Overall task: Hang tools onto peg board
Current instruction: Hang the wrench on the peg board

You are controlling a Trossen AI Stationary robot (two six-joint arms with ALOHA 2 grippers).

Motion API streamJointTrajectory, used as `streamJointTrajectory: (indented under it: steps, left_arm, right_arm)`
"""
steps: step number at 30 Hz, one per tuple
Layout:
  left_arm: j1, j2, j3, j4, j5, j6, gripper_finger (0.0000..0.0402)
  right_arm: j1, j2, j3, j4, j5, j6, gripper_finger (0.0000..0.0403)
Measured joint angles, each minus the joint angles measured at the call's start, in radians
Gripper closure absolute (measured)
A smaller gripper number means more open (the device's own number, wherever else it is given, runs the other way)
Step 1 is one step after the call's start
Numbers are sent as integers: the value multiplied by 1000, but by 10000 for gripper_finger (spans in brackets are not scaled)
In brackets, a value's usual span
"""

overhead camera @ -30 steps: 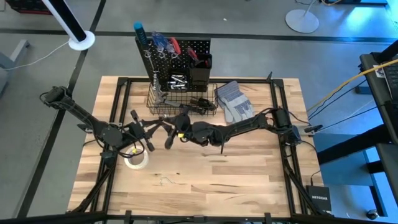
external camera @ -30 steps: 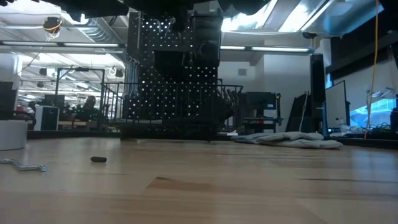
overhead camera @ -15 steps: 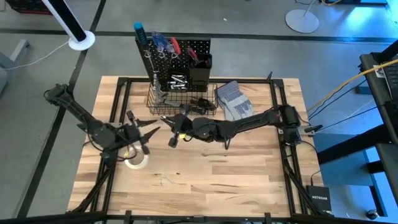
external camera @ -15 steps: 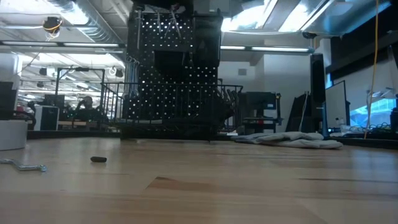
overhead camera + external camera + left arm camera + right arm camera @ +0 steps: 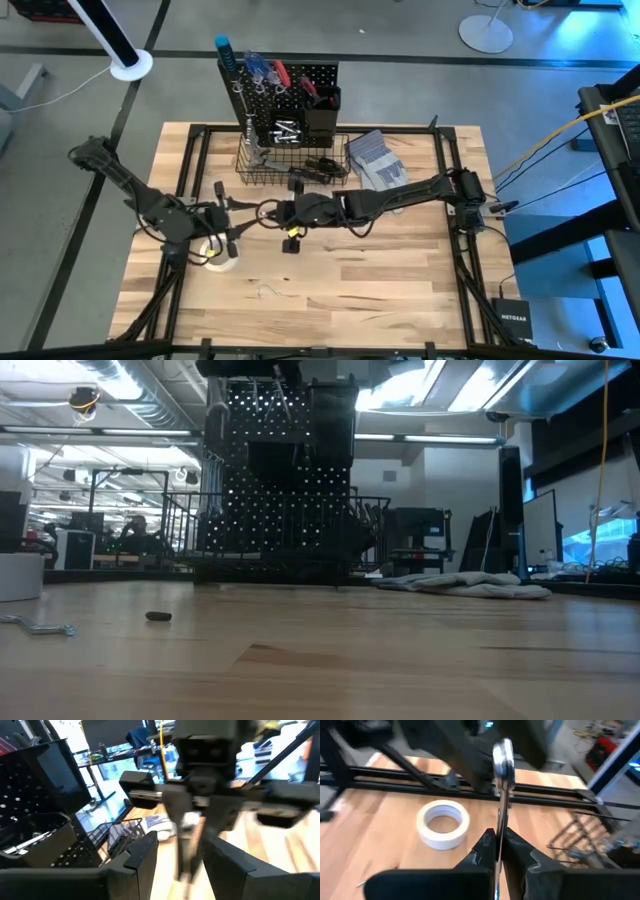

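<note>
Handover step: right gripper (image 5: 498, 842) clamped on 1 silver wrench (image 5: 502, 780), left gripper (image 5: 177, 852) spread apart; next, likely carry to peg board (image 5: 285, 90).

Grey concrete floor (image 5: 420, 95) surrounding wooden counter (image 5: 400, 280). White lamp base (image 5: 131, 66) standing on floor at far left. Ceiling lights (image 5: 150, 455) glowing over workshop; bright window (image 5: 600, 545) showing at right, desks beyond.

Blurred in the left wrist view: right hand (image 5: 192, 820) and thin tool (image 5: 186, 845) it carries. Wrench (image 5: 502, 785) lower end hidden between fingers. Small dark item (image 5: 158, 617) at 9 o'clock on tabletop (image 5: 400, 660), too small to identify. Peg board (image 5: 280, 470) top cut off.
</note>
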Motion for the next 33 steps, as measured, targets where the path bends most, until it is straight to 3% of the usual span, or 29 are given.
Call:
streamJointTrajectory:
  steps: [4, 9, 13, 22, 25, 33]
  left_arm:
    - [43, 22, 0, 3, 11, 13, 256]
    - [82, 32, 0, 13, 141, 21, 256]
    - [93, 32, 0, 9, 158, 39, 265]
    - [91, 31, -1, -19, 162, 72, 378]
    - [91, 29, -1, -29, 164, 71, 388]
    - [83, 7, -2, -62, 151, 64, 391]
  right_arm:
    - [-1, 5, 0, -1, -29, -4, 387]
    - [-4, 20, 0, 4, -31, -18, 387]
    - [-2, 32, 0, -9, -32, -19, 387]
    - [-3, 33, 0, -11, -38, -22, 387]
    - [-2, 33, 0, -11, -38, -22, 386]
    - [-2, -18, 0, -109, -15, 31, 305]
